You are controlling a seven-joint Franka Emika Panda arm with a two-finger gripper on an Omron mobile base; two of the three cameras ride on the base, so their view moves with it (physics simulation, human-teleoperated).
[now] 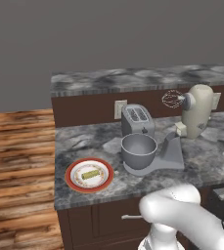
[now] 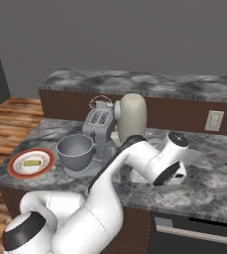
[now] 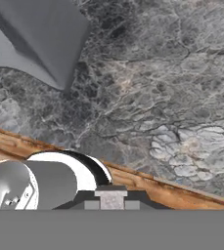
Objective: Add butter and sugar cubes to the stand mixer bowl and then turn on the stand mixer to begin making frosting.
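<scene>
Butter (image 1: 90, 174) lies on the red-rimmed plate (image 1: 74, 183), just left of the stand mixer bowl (image 1: 138, 150), which looks empty. Nothing seems added yet; the stand mixer (image 1: 197, 111) waits with its head tilted up. I cannot tell how the gripper's fingers stand.

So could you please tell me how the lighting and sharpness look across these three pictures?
Left base view: flat, even light, soft shadow under the stand mixer bowl; the butter looks small and coarse. Right base view: same even light, no glare on the toaster. Hand view: counter close and sharp, dark shadow beside the stand mixer base.
</scene>
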